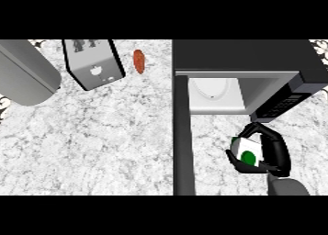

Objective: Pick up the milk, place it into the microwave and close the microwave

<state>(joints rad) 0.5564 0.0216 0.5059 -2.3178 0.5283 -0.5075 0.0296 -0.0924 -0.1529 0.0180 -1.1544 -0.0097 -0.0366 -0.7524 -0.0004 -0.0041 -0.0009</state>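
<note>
A white milk carton with a green round mark sits in my right hand, whose black fingers and thumb curl round it. The hand holds it above the counter just in front of the microwave, near its control panel. The microwave stands open: its door swings out toward me at the left of the opening, and a white turntable plate shows inside. My left hand is out of the view.
A toaster stands at the back left with a reddish-brown food item beside it. A large grey rounded object lies at the far left. The marble counter spreads across the left half.
</note>
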